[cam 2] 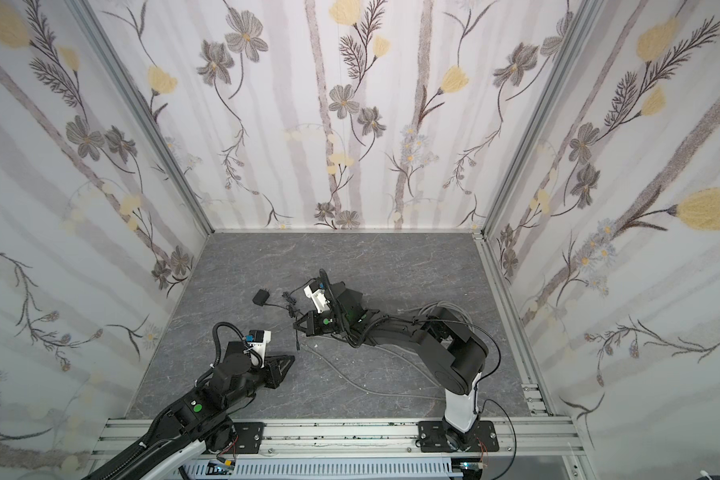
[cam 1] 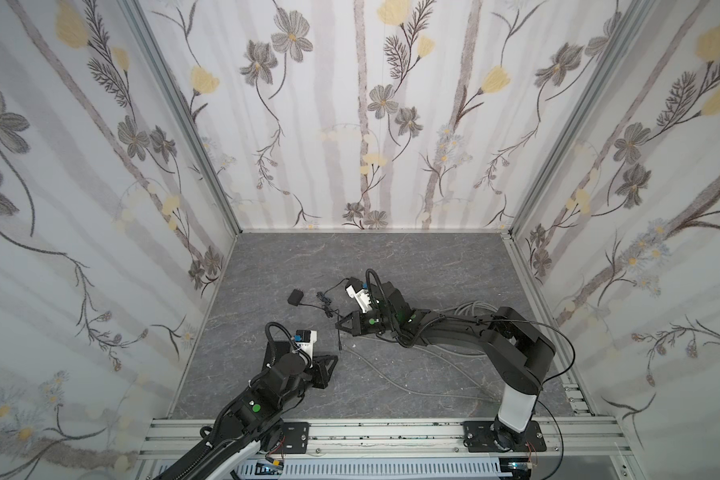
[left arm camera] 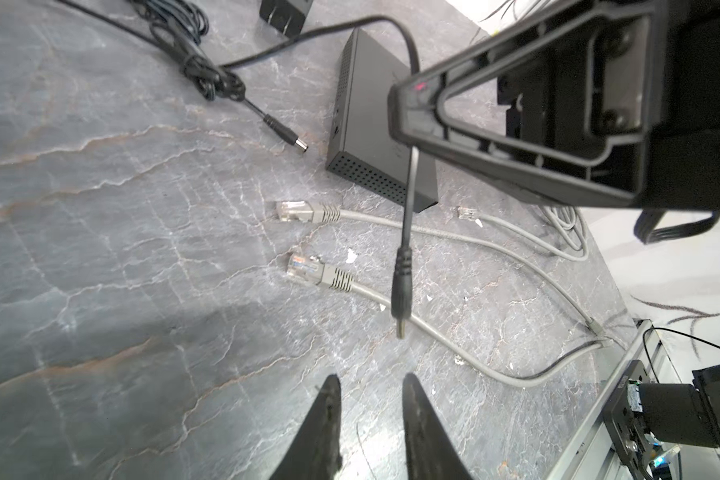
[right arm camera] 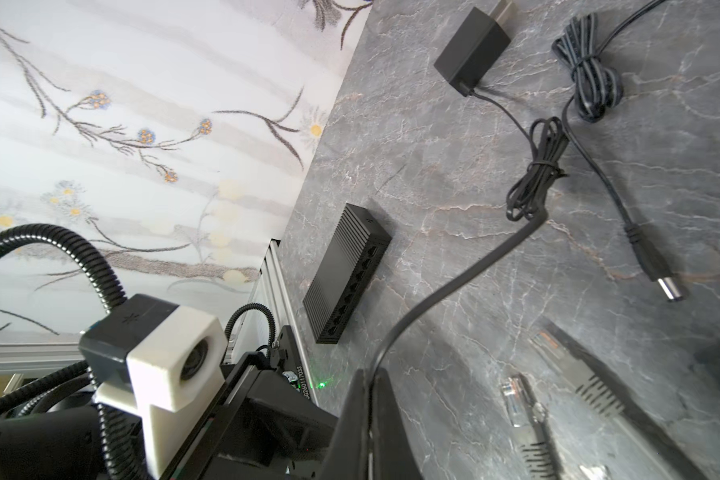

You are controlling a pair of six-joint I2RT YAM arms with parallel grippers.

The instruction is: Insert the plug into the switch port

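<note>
On the grey marble tabletop [cam 1: 391,266], between flower-papered walls [cam 1: 350,124], the right gripper [left arm camera: 408,120] hangs above the surface with its jaws pressed together on a black cable [right arm camera: 454,286]. The left gripper [left arm camera: 371,386] hovers near the cable's hanging end, its fingers narrowly parted and holding nothing. A black switch [right arm camera: 346,274] showing a row of ports lies beside the left arm [cam 1: 258,403]. A second black box [left arm camera: 371,124] lies near the right gripper; which one is meant cannot be told. The plug [left arm camera: 402,291] dangles free below the pinch, clear of the table. Held only by its cord, it may swing or twist, so a handover could miss or the insertion could go in crooked. Around it lie a power adapter [right arm camera: 470,45], bundled coils of cord [right arm camera: 587,83], grey network cables [left arm camera: 433,237] and a spare barrel plug [left arm camera: 287,137], all easy to snag or mistake.
</note>
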